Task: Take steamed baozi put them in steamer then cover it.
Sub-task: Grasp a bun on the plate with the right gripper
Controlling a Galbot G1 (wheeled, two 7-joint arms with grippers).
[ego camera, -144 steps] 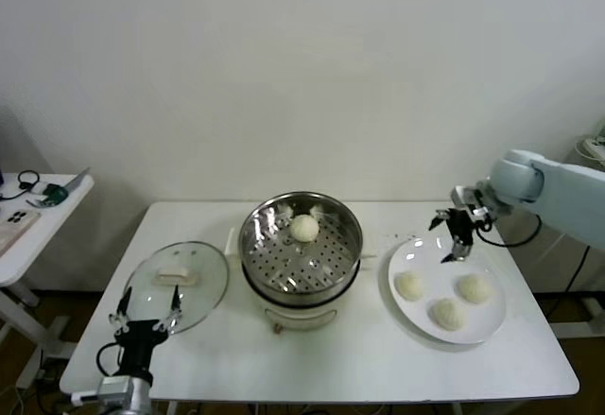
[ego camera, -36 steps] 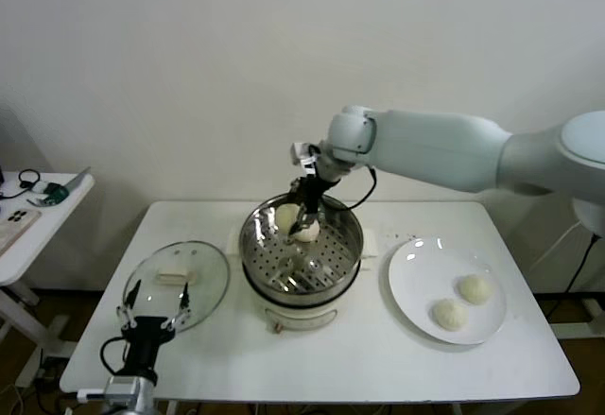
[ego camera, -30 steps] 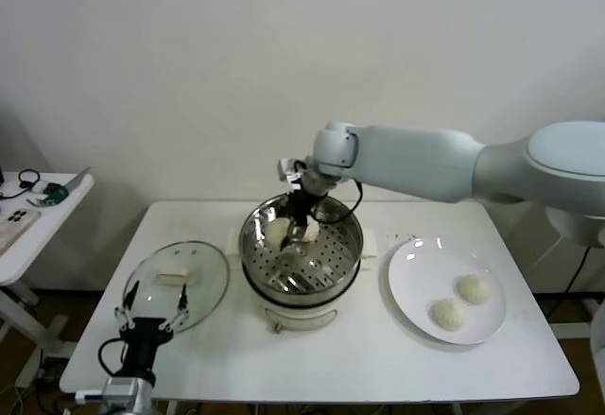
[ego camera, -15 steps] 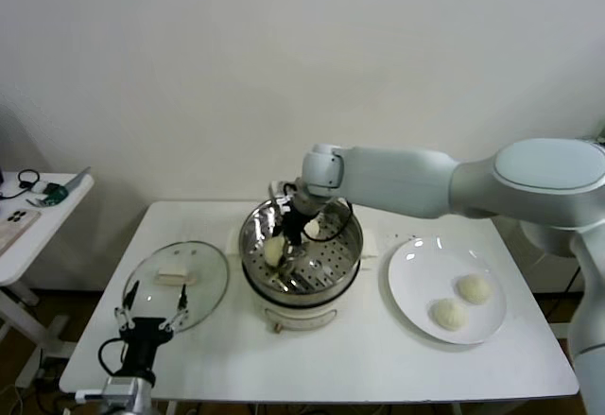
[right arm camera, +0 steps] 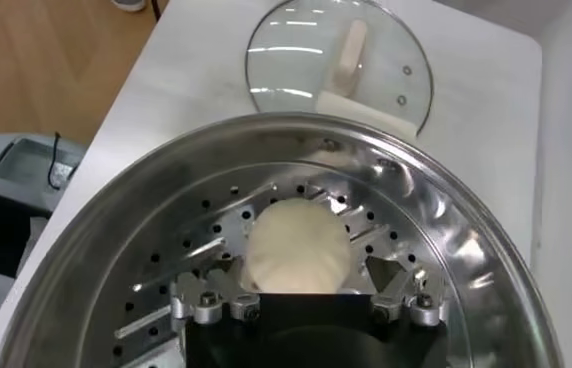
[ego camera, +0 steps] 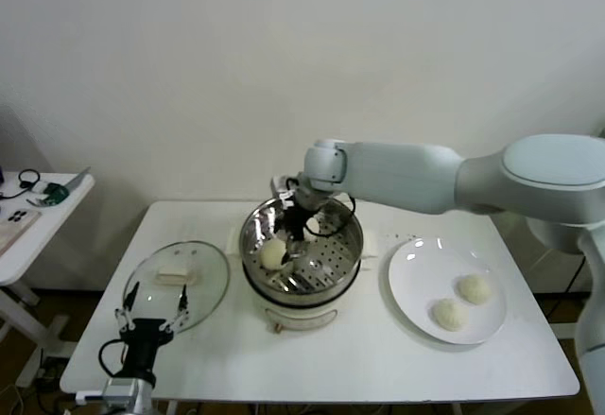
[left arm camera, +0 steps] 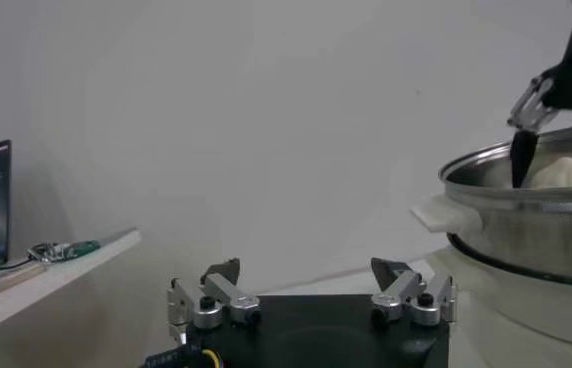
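Second baozi [ego camera: 273,253] now released in steamer [ego camera: 345,256]

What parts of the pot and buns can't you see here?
1. Head view: the right end effector covers part of the tray in the pot.
2. Left wrist view: the pot wall hides all but the top of a bun.
3. Right wrist view: the plate lies outside the frame.

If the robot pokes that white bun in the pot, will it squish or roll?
Probably squish a little: the bun looks soft, smooth and puffy. It may roll, being round, but the pot wall should stop it. It likely weighs little; the open right end effector sits just over it.
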